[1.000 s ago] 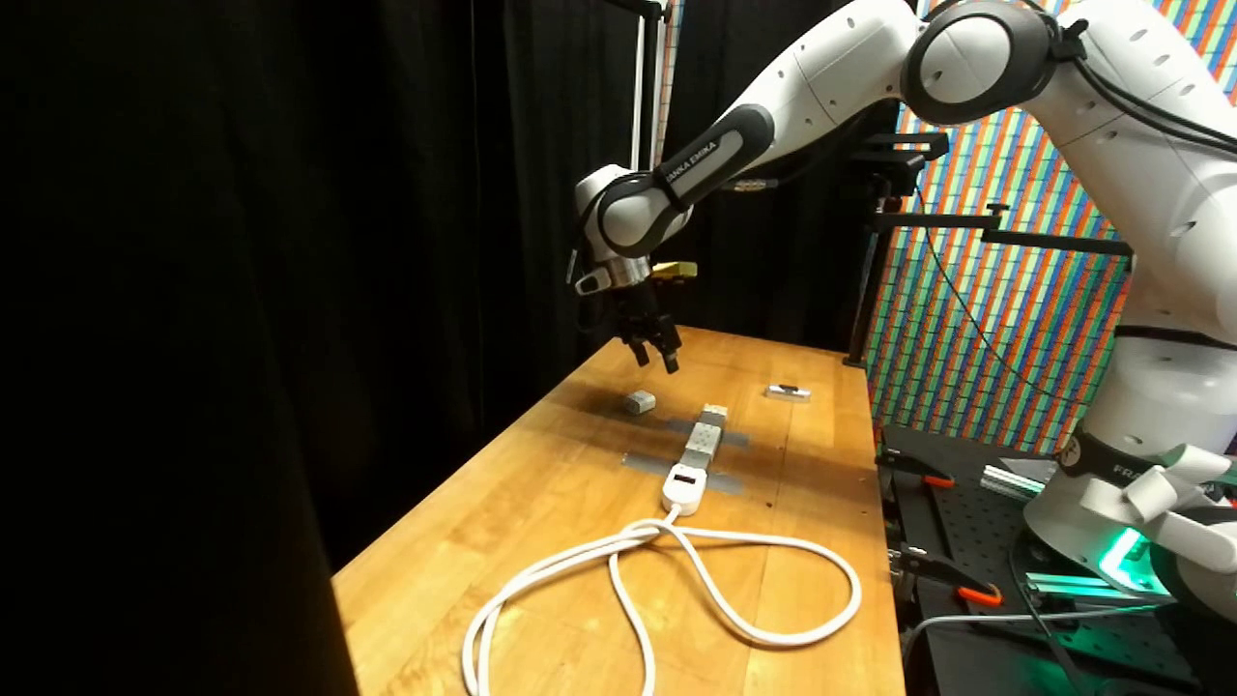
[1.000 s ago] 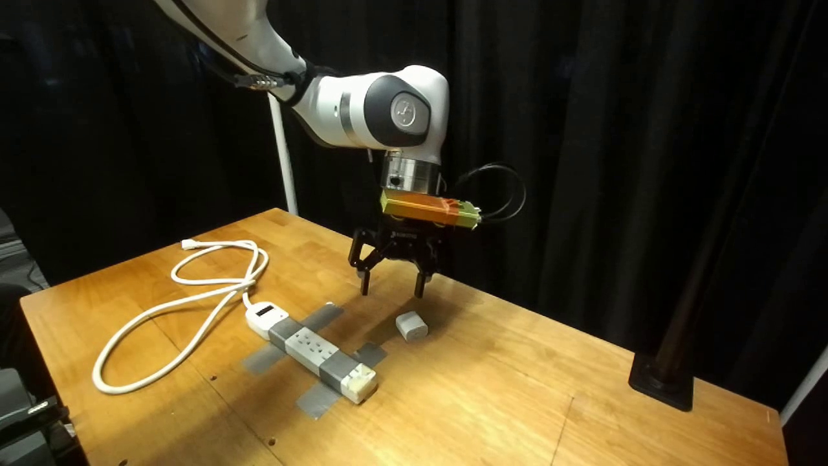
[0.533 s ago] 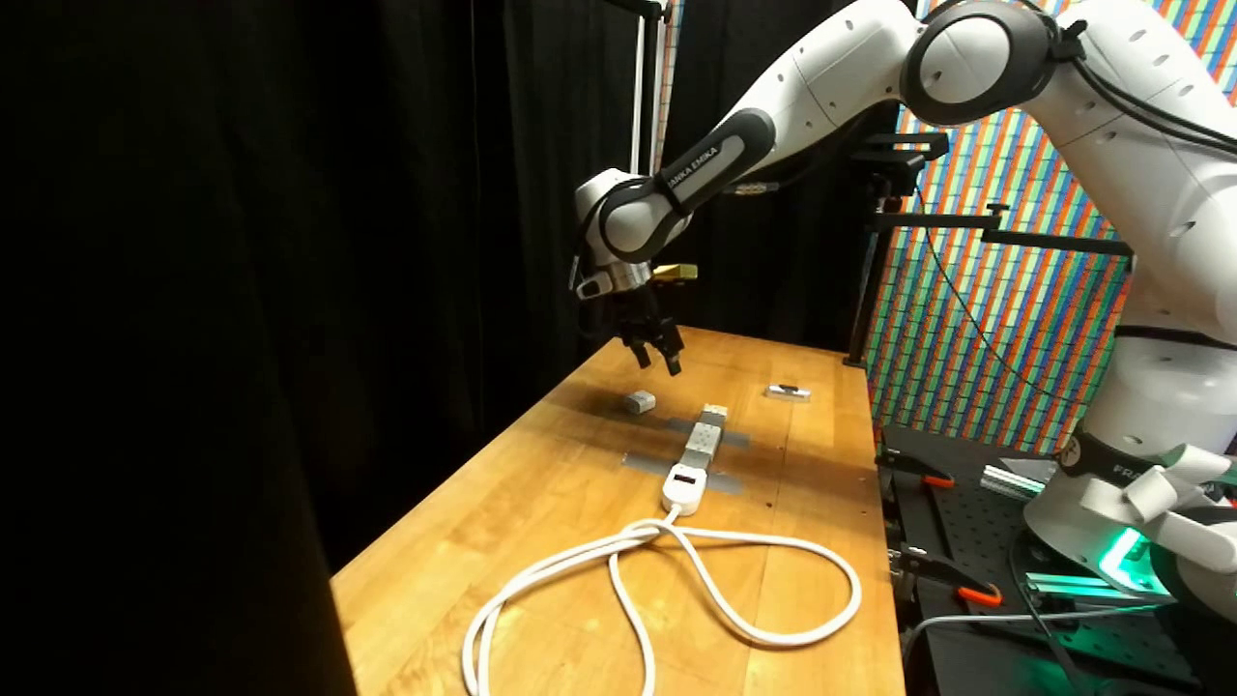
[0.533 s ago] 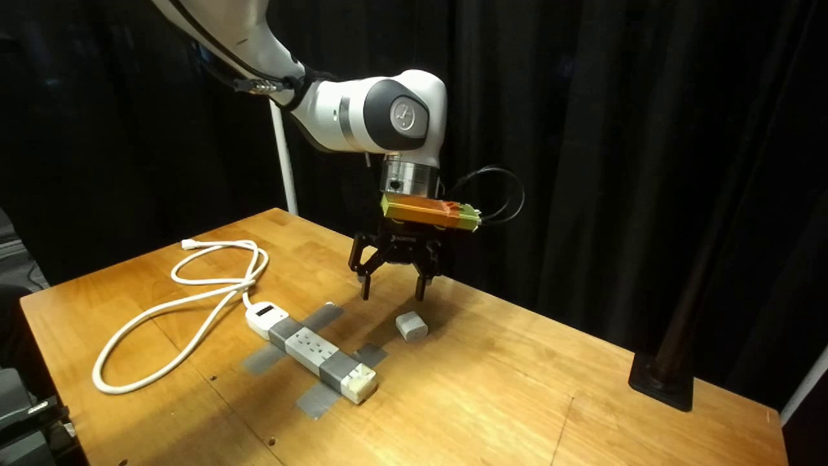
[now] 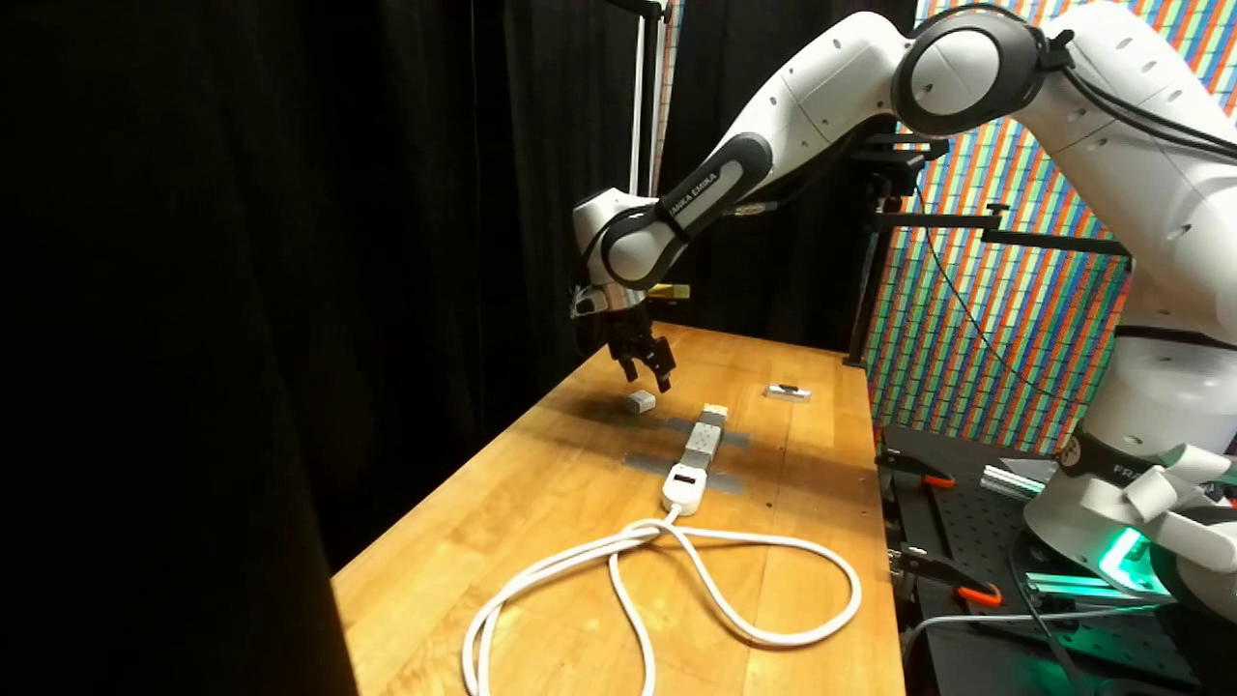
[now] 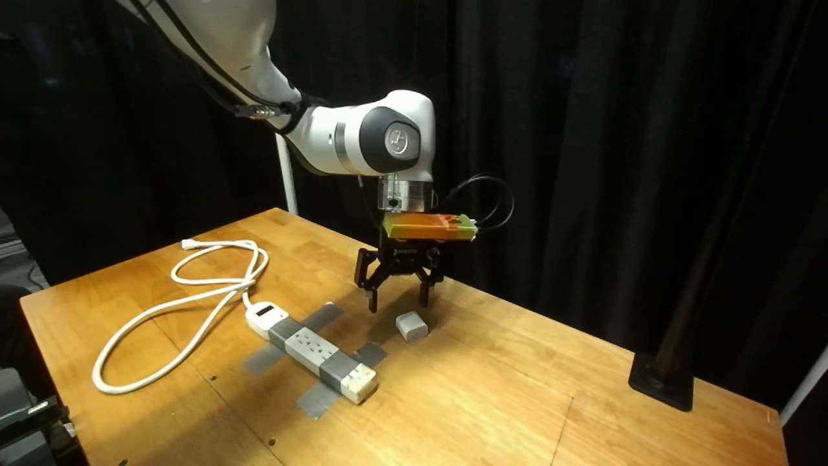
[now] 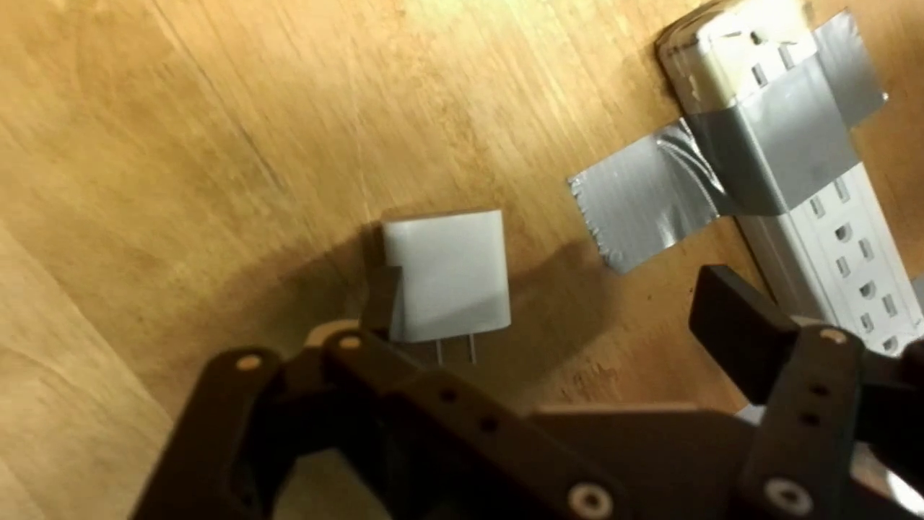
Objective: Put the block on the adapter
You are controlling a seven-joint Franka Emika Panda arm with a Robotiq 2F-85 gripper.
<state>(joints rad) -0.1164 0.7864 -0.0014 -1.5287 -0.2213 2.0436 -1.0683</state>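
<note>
The block is a small white plug-in cube (image 5: pixel 640 402) lying on the table, also in an exterior view (image 6: pixel 412 327). In the wrist view the block (image 7: pixel 451 274) shows two metal prongs pointing toward the gripper's base. The adapter is a white power strip (image 5: pixel 704 443) taped to the table, also in an exterior view (image 6: pixel 312 349); its outlets show in the wrist view (image 7: pixel 830 238). My gripper (image 6: pixel 398 303) is open and empty, above the table close to the block (image 5: pixel 647 378). In the wrist view (image 7: pixel 548 303) one finger overlaps the block's left edge.
Grey tape strips (image 7: pixel 642 195) cross the adapter. Its white cable (image 5: pixel 773 638) loops over the wooden table (image 5: pixel 541 541). A small white object with a dark top (image 5: pixel 788 392) lies near the table's far end. A black stand base (image 6: pixel 661 382) stands at the edge by dark curtains.
The arm and open gripper have come down closer to the table and the block, with a slight sideways shift. The block and adapter have not moved.
</note>
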